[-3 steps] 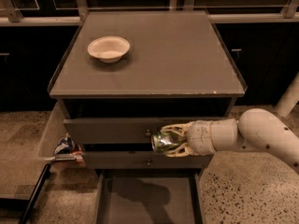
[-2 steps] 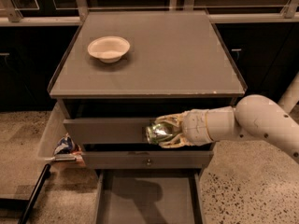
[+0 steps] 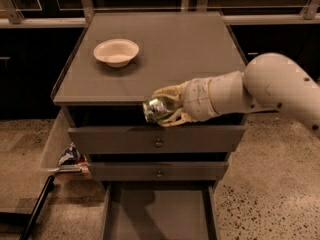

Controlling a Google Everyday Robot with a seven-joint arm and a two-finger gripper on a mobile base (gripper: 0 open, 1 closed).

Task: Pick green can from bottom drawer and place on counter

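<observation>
The green can (image 3: 154,110) sits in the centre of the frame, clamped between the pale fingers (image 3: 170,91) of the gripper (image 3: 161,108), which are closed on it from above and below. It hangs in the air just at the front edge of the counter (image 3: 185,54), level with the thin pale lip and in front of the dark gap above the top drawer.

A second ago the can was lower, in front of the drawer fronts, and further to the right. Since then the arm (image 3: 270,86) has carried it up and to the left. The bottom drawer (image 3: 160,215), pulled out at the lower edge of the frame, shows a bare floor. So the pick looks done and the lift nearly so; the can probably needs to clear the lip and travel back over the top before it can be set down.

The can appears to lie on its side, long axis roughly left to right in line with the forearm, free end pointing left. The white bowl (image 3: 116,52) stands well apart at the upper left of the counter.
</observation>
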